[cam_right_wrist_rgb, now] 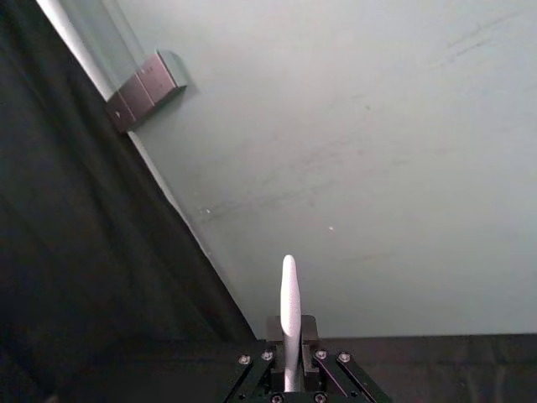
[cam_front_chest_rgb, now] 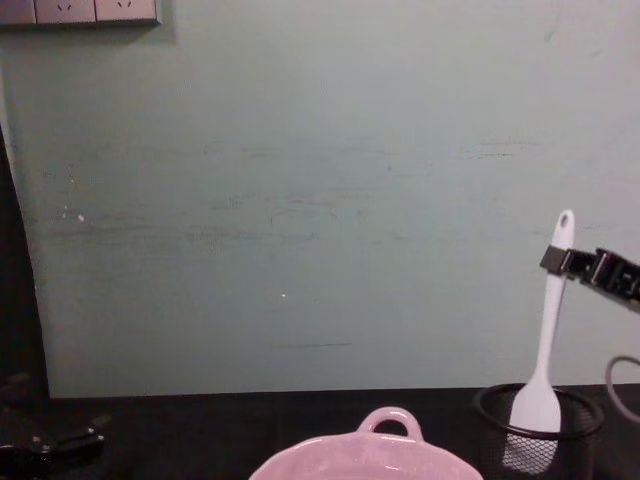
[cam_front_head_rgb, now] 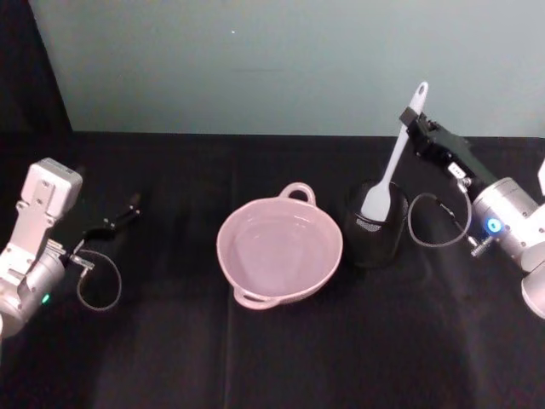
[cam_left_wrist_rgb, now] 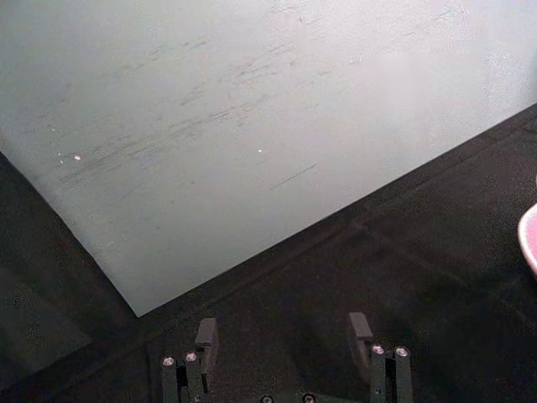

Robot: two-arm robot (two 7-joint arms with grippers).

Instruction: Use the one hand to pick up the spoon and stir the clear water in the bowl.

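The white spoon [cam_front_head_rgb: 393,166] stands nearly upright, its flat head partly inside the black mesh cup [cam_front_head_rgb: 375,227]. My right gripper [cam_front_head_rgb: 412,116] is shut on the top of the spoon's handle [cam_right_wrist_rgb: 289,306]; from the chest the spoon [cam_front_chest_rgb: 545,350] shows with its head at the cup's [cam_front_chest_rgb: 540,415] mouth. The pale pink bowl [cam_front_head_rgb: 279,249] with clear water sits at table centre, left of the cup, and its rim [cam_front_chest_rgb: 365,455] shows low in the chest view. My left gripper [cam_front_head_rgb: 119,219] rests open at the far left, its fingers [cam_left_wrist_rgb: 206,334] spread over bare cloth.
Black cloth covers the table. A pale green wall [cam_front_chest_rgb: 300,200] rises behind it, with a socket plate [cam_front_chest_rgb: 80,10] at top left. A cable loop [cam_front_head_rgb: 430,221] hangs from the right wrist beside the mesh cup.
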